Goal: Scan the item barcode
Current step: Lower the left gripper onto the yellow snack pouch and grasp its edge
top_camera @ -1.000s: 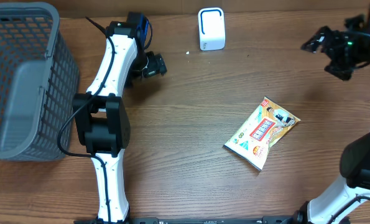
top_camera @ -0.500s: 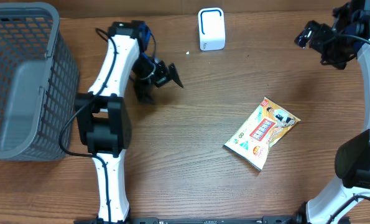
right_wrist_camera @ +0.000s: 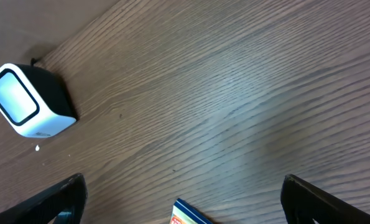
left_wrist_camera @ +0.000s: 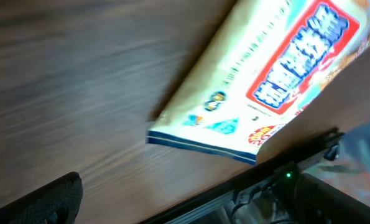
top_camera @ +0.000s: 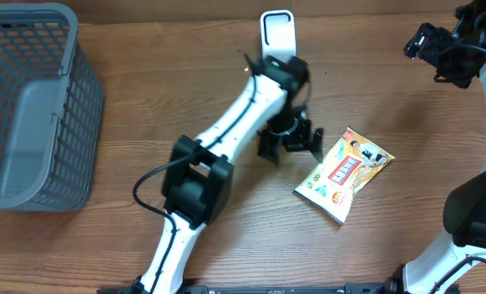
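Note:
The item is a flat snack packet [top_camera: 345,175] in yellow, white and red, lying right of the table's centre. In the left wrist view the packet [left_wrist_camera: 265,74] fills the upper right, blurred. My left gripper [top_camera: 292,145] hangs open just left of the packet's upper end, with nothing between its fingers. Both of its fingers [left_wrist_camera: 45,202] show in the left wrist view. The white scanner [top_camera: 277,27] stands at the back edge, its lower part hidden behind the left wrist. At the far right back my right gripper [top_camera: 429,55] is open and empty. Its view shows the scanner [right_wrist_camera: 29,102] and one corner of the packet [right_wrist_camera: 188,216].
A grey mesh basket [top_camera: 71,106] takes up the table's left end. The left arm [top_camera: 226,131] stretches diagonally from the front edge across the middle. The right arm [top_camera: 483,163] runs along the right edge.
My left arm has swung from the back left across the table to the packet's left side. The right gripper has shifted slightly right. The packet has not moved.

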